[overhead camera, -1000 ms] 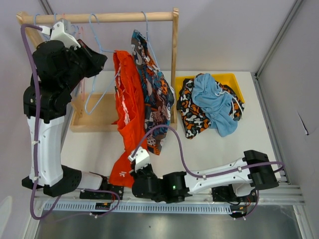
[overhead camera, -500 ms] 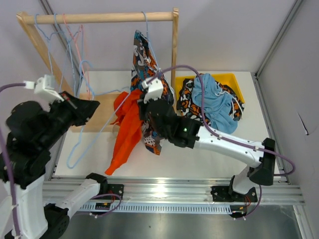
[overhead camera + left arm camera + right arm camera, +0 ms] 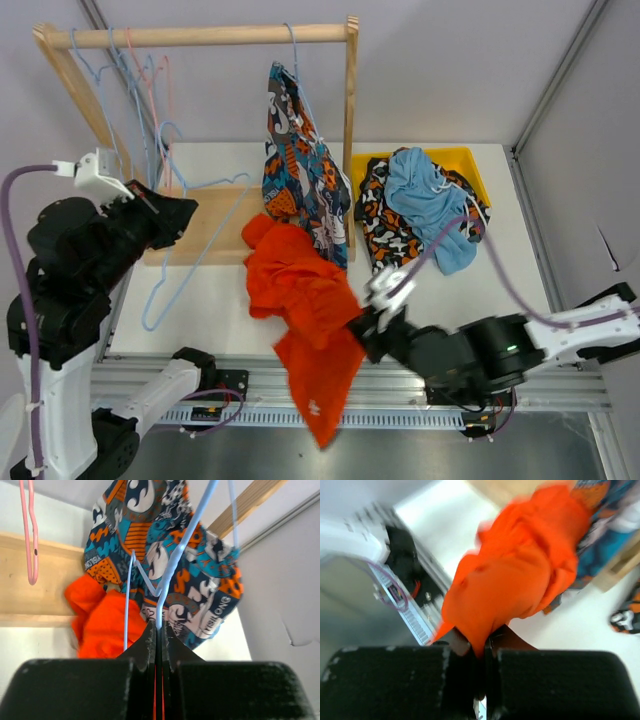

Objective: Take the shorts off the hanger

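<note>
Left gripper (image 3: 158, 630) pinched fully closed on light blue hanger (image 3: 159, 611) wire, right gripper (image 3: 480, 647) clamped on red-orange shorts (image 3: 300, 290), now off hanger, trailing over table (image 3: 210, 300) near edge, patterned shorts (image 3: 300, 170) hung on wooden rack (image 3: 200, 36), lettering possibly "VISILONG".

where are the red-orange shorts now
In the top view, the red-orange shorts are at the front centre of the table, trailing past its near edge, pinched by the right hand, in front of the patterned shorts hanging on the rack.
</note>
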You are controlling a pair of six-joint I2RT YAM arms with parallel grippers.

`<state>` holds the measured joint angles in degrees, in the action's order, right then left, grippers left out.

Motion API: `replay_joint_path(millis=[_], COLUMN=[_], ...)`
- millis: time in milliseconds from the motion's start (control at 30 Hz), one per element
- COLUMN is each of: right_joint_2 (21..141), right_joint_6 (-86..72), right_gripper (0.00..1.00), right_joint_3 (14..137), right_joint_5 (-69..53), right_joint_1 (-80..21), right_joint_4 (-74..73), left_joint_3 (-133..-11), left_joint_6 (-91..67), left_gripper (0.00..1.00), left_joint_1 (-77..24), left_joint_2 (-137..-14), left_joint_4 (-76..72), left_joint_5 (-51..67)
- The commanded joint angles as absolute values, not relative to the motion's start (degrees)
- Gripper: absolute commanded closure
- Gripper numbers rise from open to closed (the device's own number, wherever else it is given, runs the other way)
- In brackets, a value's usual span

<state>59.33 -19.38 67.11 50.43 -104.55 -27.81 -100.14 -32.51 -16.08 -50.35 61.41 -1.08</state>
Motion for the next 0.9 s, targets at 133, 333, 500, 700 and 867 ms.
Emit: replay_joint_path(millis=[133, 333, 500, 700, 867], right_joint_2=[51.33, 54.66, 64.04, 75.66, 86.56], right_joint_6=[4.95, 19.86, 23.90, 18.37, 11.44], right_gripper=[1.00, 1.00, 1.00, 1.00, 1.00], right_joint_3=[84.37, 97.17, 110.02, 131.17, 140.27], right_joint_5=[75.23, 62.53, 52.84, 33.86, 19.27], right_joint_1=[-104.34, -85.84, -71.92, -48.02, -30.00], right_joint_4=[-19.07, -12.13, -14.67, -24.42, -24.70], left_joint_3=[-92.38, -91.06, -88.08, -85.17, -83.15], left_joint_6=[-30.94, -29.27, -29.70, -29.71, -29.27], left_gripper=[1.00, 1.00, 1.00, 1.00, 1.00], left_joint_1=[-16.26, -16.26, -16.26, -16.26, -16.26], left_joint_2=[-46.58, -45.88, -45.62, -46.05, -45.88], left_joint_4=[55.90, 56.52, 53.80, 50.98, 49.40], left_joint_5=[-0.88, -2.02, -1.41, -0.35, 1.23])
